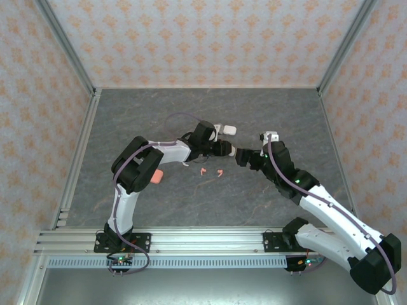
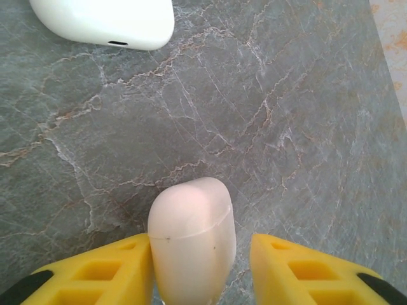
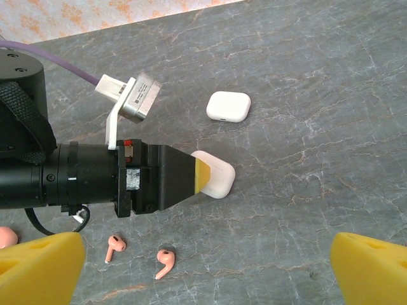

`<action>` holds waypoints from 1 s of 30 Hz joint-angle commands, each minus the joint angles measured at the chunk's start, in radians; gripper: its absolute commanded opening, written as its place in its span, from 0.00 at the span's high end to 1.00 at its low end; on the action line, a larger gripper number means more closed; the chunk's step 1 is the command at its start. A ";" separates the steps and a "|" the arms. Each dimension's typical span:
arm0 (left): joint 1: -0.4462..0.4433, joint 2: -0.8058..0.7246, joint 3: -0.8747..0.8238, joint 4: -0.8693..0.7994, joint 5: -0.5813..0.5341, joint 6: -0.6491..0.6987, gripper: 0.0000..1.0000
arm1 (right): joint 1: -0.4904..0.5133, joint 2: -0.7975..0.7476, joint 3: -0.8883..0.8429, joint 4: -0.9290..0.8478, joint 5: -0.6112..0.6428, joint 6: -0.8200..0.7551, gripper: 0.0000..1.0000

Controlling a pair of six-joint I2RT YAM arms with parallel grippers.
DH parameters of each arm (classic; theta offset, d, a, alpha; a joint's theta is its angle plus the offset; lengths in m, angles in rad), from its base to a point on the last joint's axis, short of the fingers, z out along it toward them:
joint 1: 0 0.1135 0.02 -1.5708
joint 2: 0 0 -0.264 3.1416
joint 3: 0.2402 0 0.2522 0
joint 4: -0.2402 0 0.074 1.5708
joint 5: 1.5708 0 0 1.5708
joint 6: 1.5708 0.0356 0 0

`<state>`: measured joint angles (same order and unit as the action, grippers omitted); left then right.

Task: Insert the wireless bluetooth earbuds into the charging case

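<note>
**Top external**
- Worktop (image 1: 159,114): grey, stone-veined, walled by patterned panels.
- Left arm (image 1: 166,151): reaches in to mid-worktop.
- Right arm (image 1: 331,206): reaches in from the right. Its tip is almost nose to nose with the tip of the left arm.
- White case (image 1: 229,129): lies just beyond the left arm's tip, lid shut.
- Coral earbuds, two (image 1: 203,171) (image 1: 220,173): loose on the worktop just on the near side of the two arm tips. They lie side by side without touching and sit in no case.
- Coral object (image 1: 156,176): beside the left arm's elbow and partly covered by it. What it is cannot be told.

**Left wrist**
- Left fingers (image 2: 95,276): yellow and apart, not clamped.
- Pale case (image 2: 194,248): sits between the left fingers with its lid shut and the seam showing. The finger at picture left touches its side. The other finger stands clear, with a strip of worktop showing between them.
- White case (image 2: 108,22): at the upper left, well apart from the pale case, with a dark slot on the edge facing the camera.

**Right wrist**
- Right fingers (image 3: 38,267): yellow, at the two lower corners, spread wide. Worktop lies between them.
- The left arm's black tip enters from picture left, with a yellow fingertip against the pale case (image 3: 219,181).
- White case (image 3: 229,106): beyond the pale case and apart from it.
- Coral earbuds (image 3: 114,246) (image 3: 165,262): on the worktop near the left arm's tip, stems down-picture, outside both cases.
- Coral shape (image 3: 5,236): cut off by the left edge, so it cannot be identified.
</note>
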<state>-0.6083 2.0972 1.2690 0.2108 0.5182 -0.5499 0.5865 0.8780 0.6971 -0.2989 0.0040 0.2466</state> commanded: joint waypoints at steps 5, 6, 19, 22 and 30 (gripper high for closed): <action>0.005 -0.125 -0.042 -0.070 -0.105 0.076 0.49 | -0.005 -0.034 0.015 -0.029 0.011 0.000 0.01; 0.005 -0.151 -0.051 -0.080 -0.117 0.086 0.48 | -0.005 -0.038 0.014 -0.032 0.011 -0.001 0.01; 0.139 -0.624 -0.267 -0.200 -0.189 0.086 0.33 | -0.004 -0.036 0.072 -0.103 -0.036 -0.029 0.02; 0.195 -0.727 -0.316 -0.277 -0.214 0.080 0.28 | -0.005 -0.014 0.106 -0.097 -0.075 -0.052 0.06; 0.401 -0.947 -0.493 -0.313 -0.158 0.036 0.11 | 0.005 0.194 0.260 -0.116 -0.185 -0.099 0.10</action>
<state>-0.2546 1.1950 0.8177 -0.0570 0.3492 -0.4973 0.5865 1.0153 0.9024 -0.3985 -0.1234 0.1814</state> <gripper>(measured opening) 0.880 0.903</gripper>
